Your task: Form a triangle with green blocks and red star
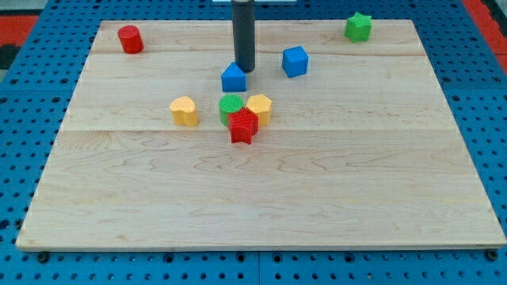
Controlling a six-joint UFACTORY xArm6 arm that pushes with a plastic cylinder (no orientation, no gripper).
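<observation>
A pale wooden worktop is filling most of the view, sitting on a blue pegboard base. The dark rod is coming down from the view's top edge, and my tip is resting just at 1 o'clock of a blue block with a peaked top, apparently touching it, though the angle is leaving that uncertain. The arm is carrying no claw, so nothing is being gripped.

A blue cube is lying near the tip at 3 o'clock. Near the middle of the worktop, three blocks are crowding together: the red star is pressing against a round green block at its 11 o'clock and a yellow block at its 1 o'clock. A yellow heart-shaped block is sitting apart at 9 o'clock of that cluster.

The green star is lying well apart at 2 o'clock of the cluster, near the worktop's far right corner. A red cylinder is standing near the far left corner, at 10 o'clock of the cluster.
</observation>
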